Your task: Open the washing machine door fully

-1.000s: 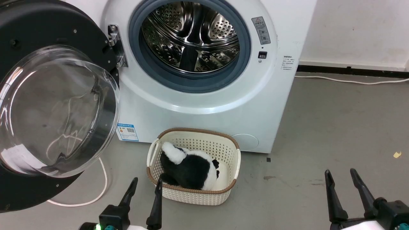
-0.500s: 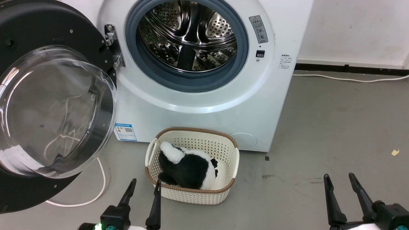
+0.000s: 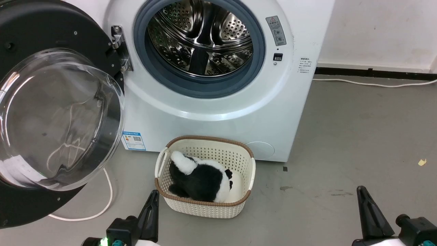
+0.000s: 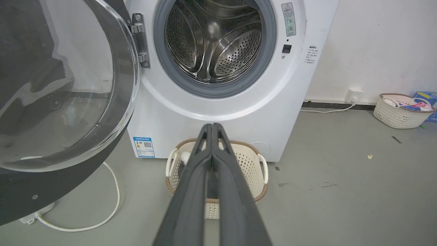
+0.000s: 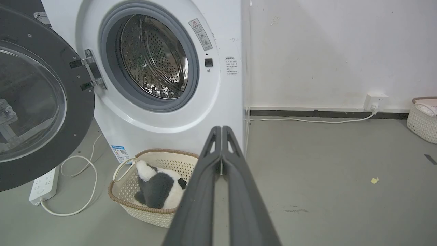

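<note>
The white washing machine (image 3: 218, 116) fills the upper middle of the head view, its steel drum exposed. Its round black washing machine door (image 3: 51, 112) with the bulging glass bowl is swung wide open to the left on a metal hinge (image 3: 119, 48). The door (image 4: 65, 89) and machine (image 4: 225, 112) show again in the left wrist view, and the door (image 5: 34, 102) in the right wrist view. My left gripper (image 3: 153, 201) sits low at the bottom left, shut, holding nothing. My right gripper (image 3: 363, 196) is at the bottom right, also shut and empty. Both are well clear of the door.
A cream perforated basket (image 3: 211, 208) holding a black-and-white plush panda (image 3: 201, 177) stands on the grey floor before the machine. A white cable (image 3: 102, 201) loops under the door, leading to a power strip (image 5: 42, 184). Another basket (image 4: 401, 111) sits by the right wall.
Both grippers have gone from open to shut. The door and basket stay where they were; the view shifted slightly early on.
</note>
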Motion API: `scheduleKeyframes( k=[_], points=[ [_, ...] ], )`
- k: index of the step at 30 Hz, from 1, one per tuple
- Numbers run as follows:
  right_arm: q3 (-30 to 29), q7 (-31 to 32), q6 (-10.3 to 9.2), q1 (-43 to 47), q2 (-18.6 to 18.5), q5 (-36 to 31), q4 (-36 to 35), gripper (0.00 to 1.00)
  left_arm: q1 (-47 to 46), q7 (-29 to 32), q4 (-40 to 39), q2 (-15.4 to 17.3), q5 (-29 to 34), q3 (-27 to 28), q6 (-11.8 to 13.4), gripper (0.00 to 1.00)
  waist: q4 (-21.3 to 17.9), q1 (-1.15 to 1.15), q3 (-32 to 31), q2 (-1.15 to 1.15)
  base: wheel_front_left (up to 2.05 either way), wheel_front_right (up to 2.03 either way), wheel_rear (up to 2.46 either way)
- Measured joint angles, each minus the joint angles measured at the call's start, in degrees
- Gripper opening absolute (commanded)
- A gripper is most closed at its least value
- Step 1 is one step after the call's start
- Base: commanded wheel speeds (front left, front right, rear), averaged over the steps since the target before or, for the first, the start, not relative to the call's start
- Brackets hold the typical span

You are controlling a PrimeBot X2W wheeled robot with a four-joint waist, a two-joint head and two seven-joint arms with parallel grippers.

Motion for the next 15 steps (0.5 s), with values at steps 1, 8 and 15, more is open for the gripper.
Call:
scheduleKeyframes(
  k=[1,8,15],
  points=[
    [0.03,0.07,0.0,-0.01,0.0,-0.02,0.0,0.0,0.0,0.15,-0.04,-0.02,0.09,0.12,-0.01,0.0,-0.03,0.0,0.02,0.0,0.0,0.0,0.0],
    [0.2,0.59,0.0,-0.08,0.0,-0.51,-0.01,0.0,-0.01,0.92,-0.43,-0.29,1.04,0.99,-0.49,0.0,-0.2,0.0,0.13,0.0,0.0,0.0,0.0],
    [0.35,1.24,0.0,-0.24,0.0,-0.96,-0.04,0.0,-0.01,1.54,-0.7,-0.59,2.0,1.91,-0.87,0.0,-0.38,0.0,0.24,0.0,0.0,0.0,0.0]
  ],
)
